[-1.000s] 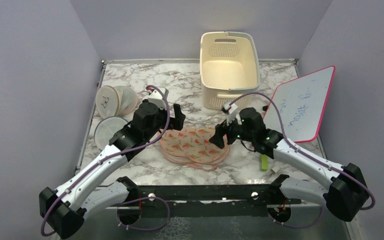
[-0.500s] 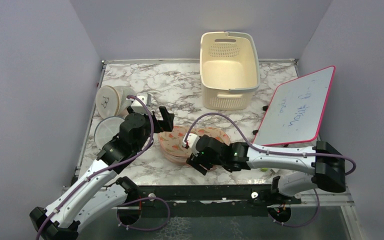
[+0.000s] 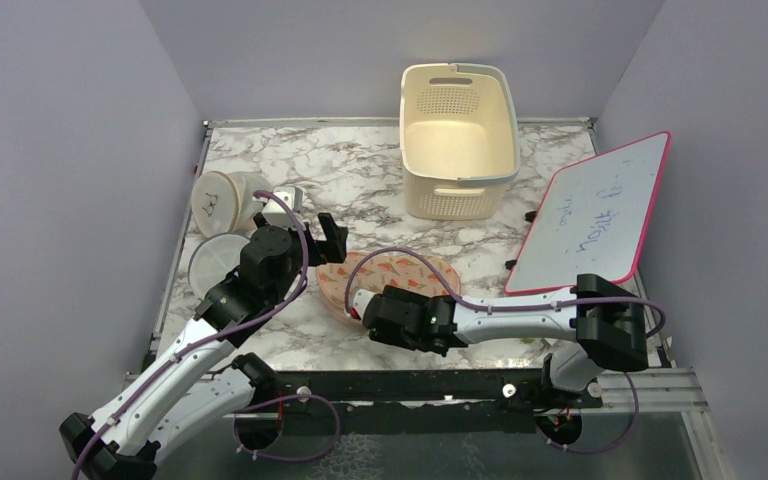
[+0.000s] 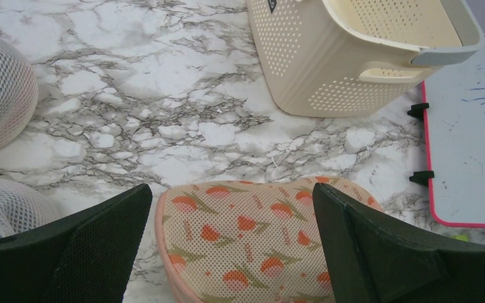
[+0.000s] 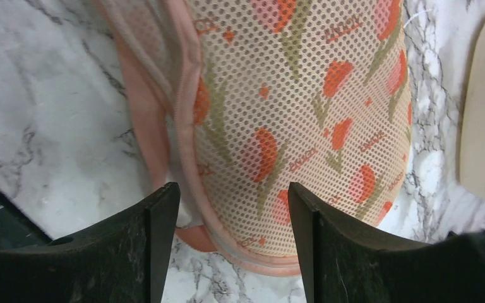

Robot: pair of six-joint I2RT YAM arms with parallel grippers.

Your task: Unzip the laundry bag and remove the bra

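Laundry bag (image 3: 400,272) lay flat on the worktop (image 3: 350,170), roughly centre, just ahead of the arm bases. We saw peach mesh fabric printed with orange-and-green carrot-like motifs, and pink piping round the edge. In the right wrist view the rim looked folded or parted, but we could not tell if the zip was undone. Right gripper (image 5: 230,189) sat low at the bag's near-right edge, fingers apart, straddling the rim without pinching it. Left gripper (image 4: 230,189) hung by the far-left side, fingers spread wide, holding nothing. Further out: cream basket (image 3: 457,140) behind, white mesh cases (image 3: 222,200) at left, pink-framed whiteboard (image 3: 592,212) at right.
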